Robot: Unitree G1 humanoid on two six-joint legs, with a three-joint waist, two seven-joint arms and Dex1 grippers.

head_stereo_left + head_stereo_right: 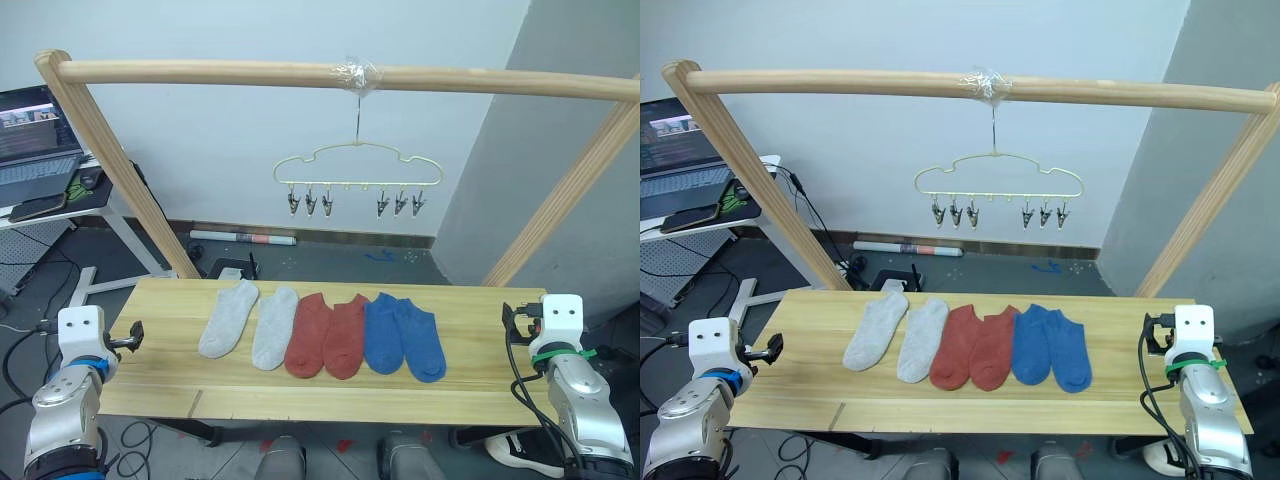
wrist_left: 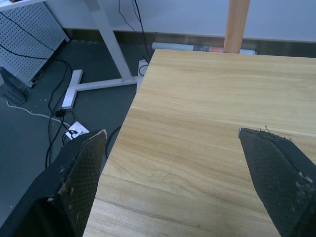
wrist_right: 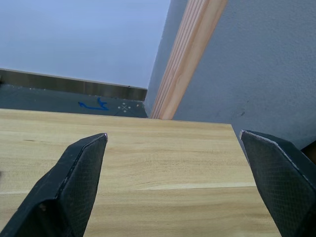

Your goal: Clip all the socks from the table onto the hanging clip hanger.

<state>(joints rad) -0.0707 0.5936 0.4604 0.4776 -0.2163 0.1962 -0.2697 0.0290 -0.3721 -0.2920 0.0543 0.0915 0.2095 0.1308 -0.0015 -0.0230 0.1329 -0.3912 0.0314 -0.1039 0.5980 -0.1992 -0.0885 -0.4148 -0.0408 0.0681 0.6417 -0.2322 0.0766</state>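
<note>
Six socks [image 1: 320, 333] in a row mid-frame on surface [image 1: 470, 390]; left hand [image 2: 173, 168] and right hand [image 3: 173, 170] released, empty, at lower corners.

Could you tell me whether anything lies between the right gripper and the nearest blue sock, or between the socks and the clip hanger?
Nothing visible does. Bare table separates the right gripper, jaws open, from the nearest blue sock. The clip hanger hangs above and behind the row of socks, with open air between and all six clips empty.

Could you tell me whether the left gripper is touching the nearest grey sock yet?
Apart. In the left eye view, the left gripper sits at the table edge, with bare wood between it and the grey sock.
</note>
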